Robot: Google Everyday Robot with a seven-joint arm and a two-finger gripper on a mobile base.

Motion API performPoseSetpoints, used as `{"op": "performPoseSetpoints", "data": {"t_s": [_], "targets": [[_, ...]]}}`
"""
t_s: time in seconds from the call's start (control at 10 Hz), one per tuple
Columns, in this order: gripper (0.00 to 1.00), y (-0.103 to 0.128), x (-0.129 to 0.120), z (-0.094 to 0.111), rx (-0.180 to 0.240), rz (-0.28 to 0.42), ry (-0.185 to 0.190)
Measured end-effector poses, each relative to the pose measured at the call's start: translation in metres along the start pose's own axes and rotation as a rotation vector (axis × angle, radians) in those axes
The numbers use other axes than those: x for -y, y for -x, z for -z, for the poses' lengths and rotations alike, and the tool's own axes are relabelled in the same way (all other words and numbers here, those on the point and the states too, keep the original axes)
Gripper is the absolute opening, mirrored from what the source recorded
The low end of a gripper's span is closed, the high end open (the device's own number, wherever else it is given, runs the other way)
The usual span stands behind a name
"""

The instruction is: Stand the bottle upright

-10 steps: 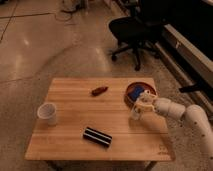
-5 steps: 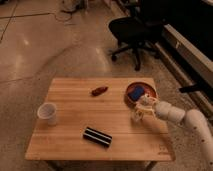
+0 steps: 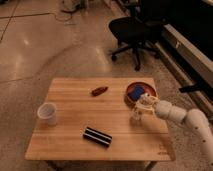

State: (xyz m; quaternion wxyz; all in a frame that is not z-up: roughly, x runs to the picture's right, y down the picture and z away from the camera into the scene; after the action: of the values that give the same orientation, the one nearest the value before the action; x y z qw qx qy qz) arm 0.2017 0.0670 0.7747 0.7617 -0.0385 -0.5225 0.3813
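On the wooden surface (image 3: 70,100), a translucent cup (image 3: 47,113), a striped black bar (image 3: 97,136) and a small white bottle (image 3: 135,115), partly hidden beneath the end effector (image 3: 141,107); it is opening and grips nothing.

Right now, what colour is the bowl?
Reddish-brown bowl, beside the end effector; camera view.

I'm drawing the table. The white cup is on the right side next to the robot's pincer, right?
No, the white cup stands on the left side of the table, far from the pincer. The camera view shows the pincer on the right side, at the small white bottle beside the bowl.
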Motion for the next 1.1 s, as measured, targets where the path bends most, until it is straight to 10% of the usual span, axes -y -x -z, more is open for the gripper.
{"op": "performPoseSetpoints", "data": {"t_s": [1.1], "targets": [[0.8, -0.003, -0.014, -0.001, -0.023, 0.027, 0.068]]}}
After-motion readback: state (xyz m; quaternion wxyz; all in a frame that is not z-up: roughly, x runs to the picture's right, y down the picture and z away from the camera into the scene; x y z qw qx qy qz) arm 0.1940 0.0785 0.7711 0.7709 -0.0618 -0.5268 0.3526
